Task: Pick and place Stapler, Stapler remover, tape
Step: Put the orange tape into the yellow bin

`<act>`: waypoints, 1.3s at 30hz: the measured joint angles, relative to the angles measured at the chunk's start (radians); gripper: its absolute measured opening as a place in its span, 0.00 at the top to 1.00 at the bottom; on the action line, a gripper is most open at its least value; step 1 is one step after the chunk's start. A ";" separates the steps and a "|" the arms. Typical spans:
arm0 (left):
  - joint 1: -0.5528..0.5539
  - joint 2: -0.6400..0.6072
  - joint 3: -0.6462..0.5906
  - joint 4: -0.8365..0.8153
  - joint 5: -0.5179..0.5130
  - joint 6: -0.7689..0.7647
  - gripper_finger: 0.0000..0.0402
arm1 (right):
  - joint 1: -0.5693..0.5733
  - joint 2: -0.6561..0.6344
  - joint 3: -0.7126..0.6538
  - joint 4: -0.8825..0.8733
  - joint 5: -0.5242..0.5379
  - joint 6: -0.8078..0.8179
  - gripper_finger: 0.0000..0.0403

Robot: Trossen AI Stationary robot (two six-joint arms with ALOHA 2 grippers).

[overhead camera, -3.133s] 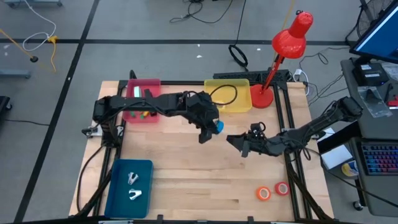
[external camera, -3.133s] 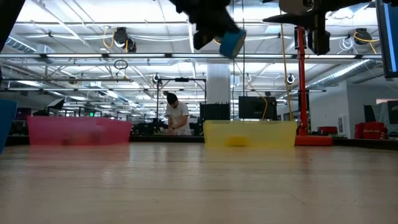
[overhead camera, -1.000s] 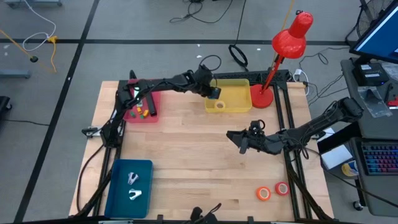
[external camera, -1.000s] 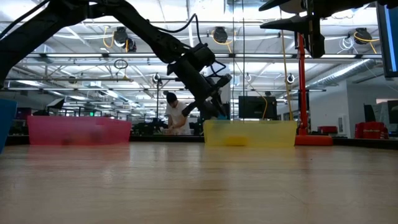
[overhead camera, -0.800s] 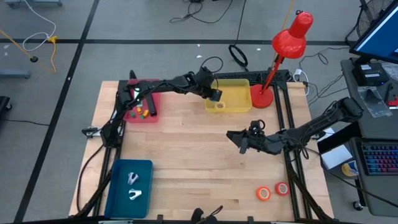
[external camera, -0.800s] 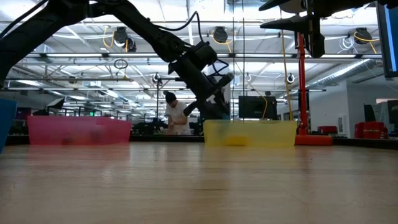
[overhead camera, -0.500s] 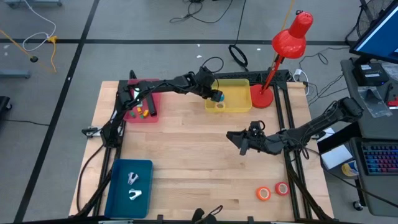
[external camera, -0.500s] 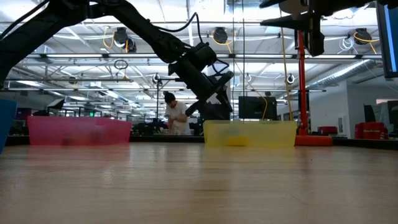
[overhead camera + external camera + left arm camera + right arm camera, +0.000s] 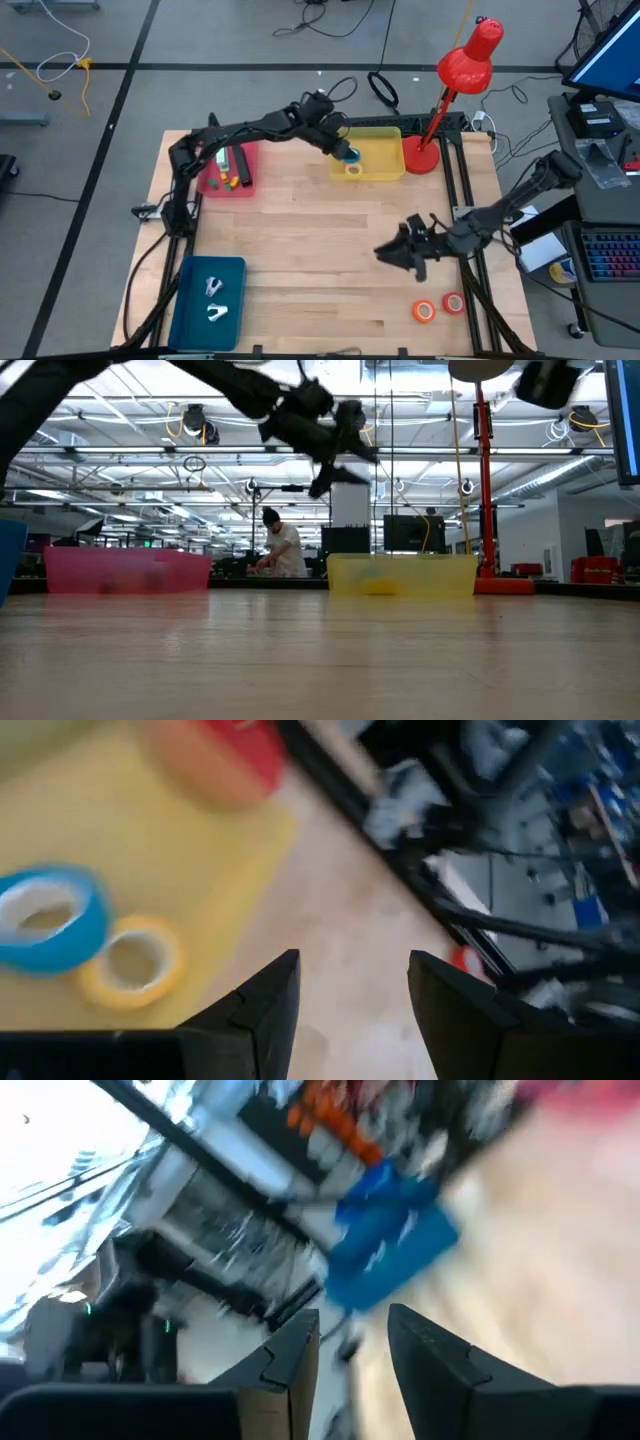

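Left gripper: your left gripper (image 9: 343, 148) hangs over the left end of the yellow tray (image 9: 385, 165) at the far side of the table, fingers spread with nothing between them.

Tape in the tray: a blue roll (image 9: 351, 155) and a yellow roll (image 9: 353, 169) lie side by side on the tray floor, touching or nearly so; that part looks done to me.

Right gripper: your right gripper (image 9: 385, 253) is high over the bare wood right of centre, nose pointing left. A narrow gap shows between its fingers (image 9: 275, 1370) and nothing sits in it.

Tape still out: an orange roll (image 9: 424, 311) and a red roll (image 9: 454, 302) lie flat near the near right corner, close together.

Key relation: the orange roll lies nearward and a little to the right of the right gripper's tips, with the red one just beyond it. Being rings, they have no long axis to line up with. The right arm is far nearer; the left is well apart, at the far side.

Other trays: the pink tray (image 9: 212, 180) far left holds small coloured items; the blue tray (image 9: 190, 300) near left holds pale metal pieces I can't identify.

Views: only the high view shows both loose rolls and the gripper together. The left wrist view shows the two rolls (image 9: 45, 918) in the tray clearly. The low view hides the tray's contents behind its wall (image 9: 400, 575) and misses the loose rolls.
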 joint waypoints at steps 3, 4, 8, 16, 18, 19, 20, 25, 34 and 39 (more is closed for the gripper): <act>-0.048 -0.066 0.000 -0.010 0.000 0.070 0.54 | 0.046 -0.015 0.001 -0.107 -0.076 0.227 0.74; -0.067 -0.087 0.000 -0.004 0.000 0.096 0.54 | 0.060 -0.018 0.001 -0.144 -0.120 0.323 0.76; -0.144 -0.166 0.000 0.009 -0.028 0.200 0.54 | 0.116 -0.021 0.001 -0.254 -0.307 0.720 0.80; -0.269 -0.248 0.000 0.025 -0.102 0.286 0.54 | 0.246 -0.021 0.001 -0.281 -0.379 1.196 0.87; -0.289 -0.249 0.001 0.027 -0.102 0.293 0.54 | 0.273 -0.021 0.001 -0.302 -0.379 1.259 0.89; -0.298 -0.247 0.001 0.023 -0.103 0.293 0.54 | 0.285 -0.021 0.001 -0.311 -0.379 1.285 0.90; -0.305 -0.246 0.001 0.021 -0.103 0.293 0.54 | 0.297 -0.021 0.001 -0.323 -0.379 1.308 0.91; -0.332 -0.246 0.001 -0.013 -0.105 0.293 0.54 | 0.351 -0.023 0.001 -0.378 -0.377 1.412 0.96; -0.364 -0.246 0.001 -0.039 -0.106 0.293 0.54 | 0.377 -0.052 0.001 -0.515 -0.272 1.388 0.99; -0.385 -0.246 0.001 -0.047 -0.106 0.293 0.54 | 0.379 -0.064 0.001 -0.567 -0.269 1.378 1.00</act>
